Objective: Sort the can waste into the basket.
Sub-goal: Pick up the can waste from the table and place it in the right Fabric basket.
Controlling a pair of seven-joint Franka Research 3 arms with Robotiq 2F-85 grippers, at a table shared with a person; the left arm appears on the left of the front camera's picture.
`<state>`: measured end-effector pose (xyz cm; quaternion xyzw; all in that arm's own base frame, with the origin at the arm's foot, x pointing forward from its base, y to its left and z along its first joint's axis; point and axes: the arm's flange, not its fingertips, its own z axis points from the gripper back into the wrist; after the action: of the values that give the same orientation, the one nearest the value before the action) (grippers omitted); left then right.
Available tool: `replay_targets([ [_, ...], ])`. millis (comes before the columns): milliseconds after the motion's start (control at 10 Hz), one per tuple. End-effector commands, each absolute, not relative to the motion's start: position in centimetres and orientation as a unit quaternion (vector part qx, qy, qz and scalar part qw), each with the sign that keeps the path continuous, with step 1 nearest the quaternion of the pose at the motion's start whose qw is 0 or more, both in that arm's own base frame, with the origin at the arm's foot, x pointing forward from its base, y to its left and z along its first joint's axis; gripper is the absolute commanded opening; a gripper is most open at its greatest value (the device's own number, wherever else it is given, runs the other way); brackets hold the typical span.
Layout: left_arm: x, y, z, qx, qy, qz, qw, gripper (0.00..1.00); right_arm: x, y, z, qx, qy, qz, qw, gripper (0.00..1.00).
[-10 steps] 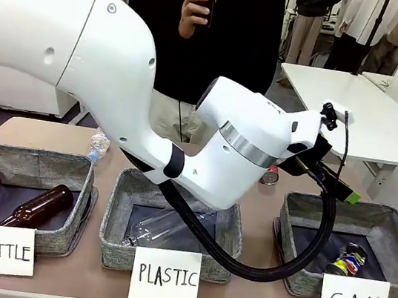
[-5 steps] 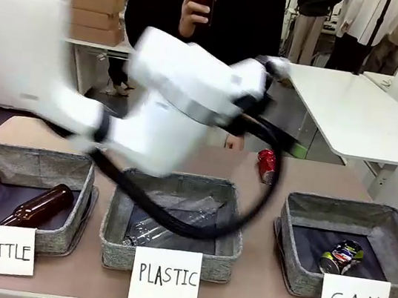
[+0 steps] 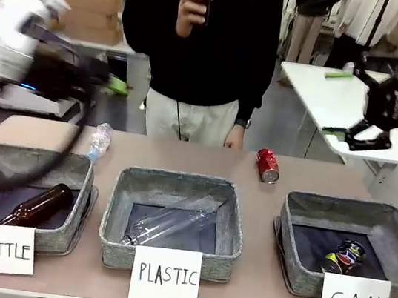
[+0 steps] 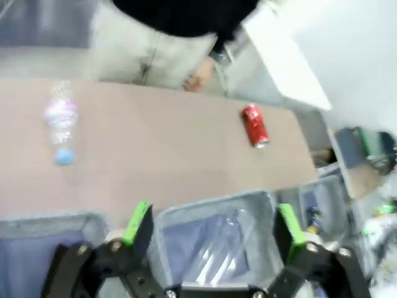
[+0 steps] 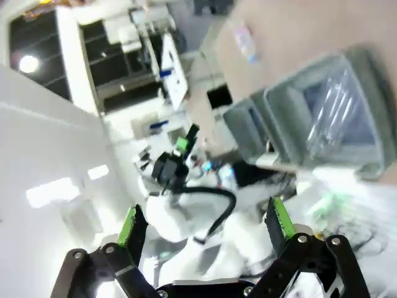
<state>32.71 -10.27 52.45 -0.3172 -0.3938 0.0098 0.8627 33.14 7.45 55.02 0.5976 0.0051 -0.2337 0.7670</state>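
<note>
Both the left end effector (image 4: 214,220) and the right end effector (image 5: 206,220) are held spread wide and empty, above the tabletop (image 3: 260,218). The dark can (image 3: 345,257) is seen inside the basket (image 3: 340,207). The red can (image 3: 268,165) lies on its side near the basket's far corner, where it could be rolled away by an off-centre touch.

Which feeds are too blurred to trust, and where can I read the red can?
Front view: table sharp, red can and CAN basket crisp, but the left arm is motion-smeared at picture left. Left wrist view: soft throughout, red can readable beyond the open left gripper. Right wrist view: tilted, streaked, glaring lamps past the open right gripper; untrustworthy.
</note>
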Motion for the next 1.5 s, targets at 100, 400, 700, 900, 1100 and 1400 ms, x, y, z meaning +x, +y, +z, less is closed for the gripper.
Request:
replay_targets([
  [100,29.0,3.6,59.5,-0.514,-0.373,0.222,0.740,1.00,34.6,9.1,57.6,0.621,0.075,-0.355,0.695,1.00],
  [400,30.3,0.6,56.8,-0.407,-0.367,0.144,0.824,1.00,33.5,9.2,55.4,0.594,0.055,-0.279,0.753,1.00],
  [700,30.3,0.6,56.8,-0.407,-0.367,0.144,0.824,1.00,33.5,9.2,55.4,0.594,0.055,-0.279,0.753,1.00],
  [900,30.3,0.6,56.8,-0.407,-0.367,0.144,0.824,1.00,33.5,9.2,55.4,0.594,0.055,-0.279,0.753,1.00],
  [1100,30.3,0.6,56.8,-0.407,-0.367,0.144,0.824,1.00,33.5,9.2,55.4,0.594,0.055,-0.279,0.753,1.00],
  [1400,30.3,0.6,56.8,-0.407,-0.367,0.144,0.824,1.00,33.7,9.5,55.6,0.594,0.057,-0.285,0.750,1.00],
])
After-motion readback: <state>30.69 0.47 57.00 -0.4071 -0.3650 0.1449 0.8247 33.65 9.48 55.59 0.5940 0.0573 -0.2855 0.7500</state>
